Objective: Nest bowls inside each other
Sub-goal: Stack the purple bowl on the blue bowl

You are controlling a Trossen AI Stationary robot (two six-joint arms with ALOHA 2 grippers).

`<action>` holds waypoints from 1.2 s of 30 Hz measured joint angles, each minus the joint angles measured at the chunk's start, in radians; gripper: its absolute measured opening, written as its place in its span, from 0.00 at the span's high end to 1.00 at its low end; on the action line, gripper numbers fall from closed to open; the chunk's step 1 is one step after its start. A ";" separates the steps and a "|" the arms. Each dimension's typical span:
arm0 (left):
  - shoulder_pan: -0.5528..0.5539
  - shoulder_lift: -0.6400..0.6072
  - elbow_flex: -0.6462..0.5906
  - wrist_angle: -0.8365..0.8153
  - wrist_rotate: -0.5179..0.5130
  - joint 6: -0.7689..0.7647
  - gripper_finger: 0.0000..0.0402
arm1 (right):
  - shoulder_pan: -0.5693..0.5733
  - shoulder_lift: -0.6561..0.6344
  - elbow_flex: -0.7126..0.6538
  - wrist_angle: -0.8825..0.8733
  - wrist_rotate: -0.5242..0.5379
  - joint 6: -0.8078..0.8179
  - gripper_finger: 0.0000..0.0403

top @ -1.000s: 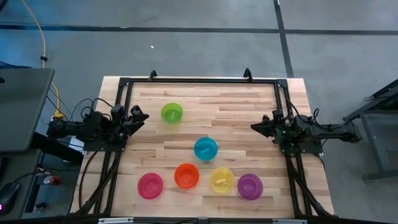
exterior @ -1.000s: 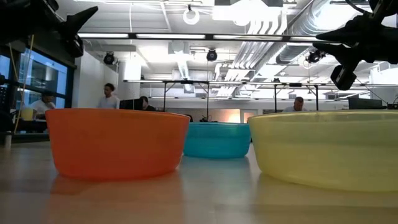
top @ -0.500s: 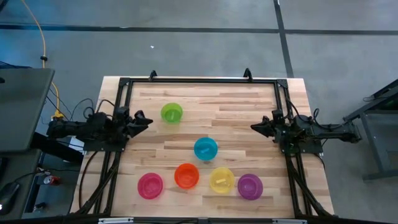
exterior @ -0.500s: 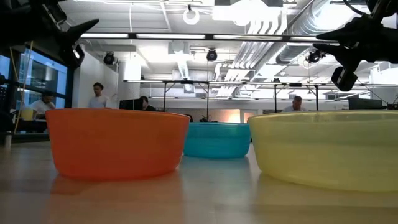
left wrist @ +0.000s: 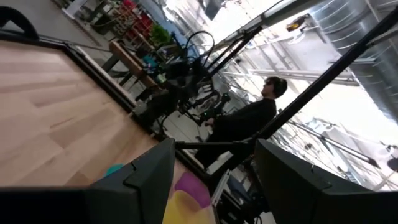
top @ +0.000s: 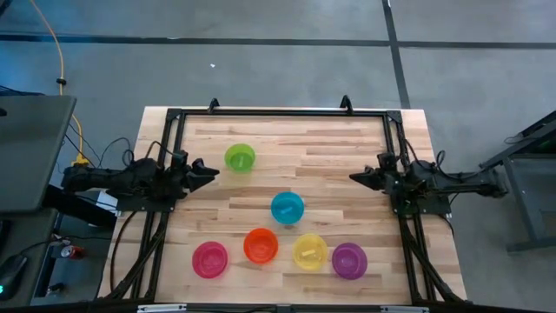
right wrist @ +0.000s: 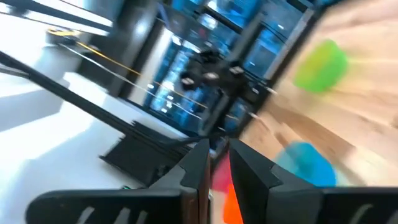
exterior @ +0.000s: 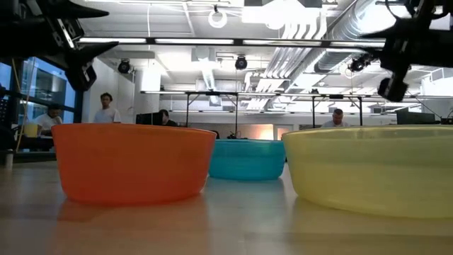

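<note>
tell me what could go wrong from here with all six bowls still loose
1. The orange bowl and yellow bowl sit close together in the front row; a gripper reaching for one may knock the other.
2. The left gripper hovers near the lime green bowl; a sideways approach could push the light bowl away.

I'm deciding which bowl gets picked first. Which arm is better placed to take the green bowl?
Probably the left. Its gripper hangs just beside the green bowl, fingers open and aimed toward it. The right gripper sits across the table, fingers nearly together, with the blue bowl nearer to it.
</note>
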 joint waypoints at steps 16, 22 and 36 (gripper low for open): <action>0.000 0.020 0.000 0.001 -0.132 0.048 0.47 | -0.021 0.573 0.464 -0.356 -0.044 -0.414 0.87; 0.000 0.020 0.000 -0.004 -0.131 0.051 0.47 | -0.005 0.785 0.765 -0.976 -0.200 -0.328 0.87; 0.000 0.020 0.000 -0.169 -0.118 0.052 0.47 | 0.371 1.047 0.916 -1.208 -0.213 -0.305 0.87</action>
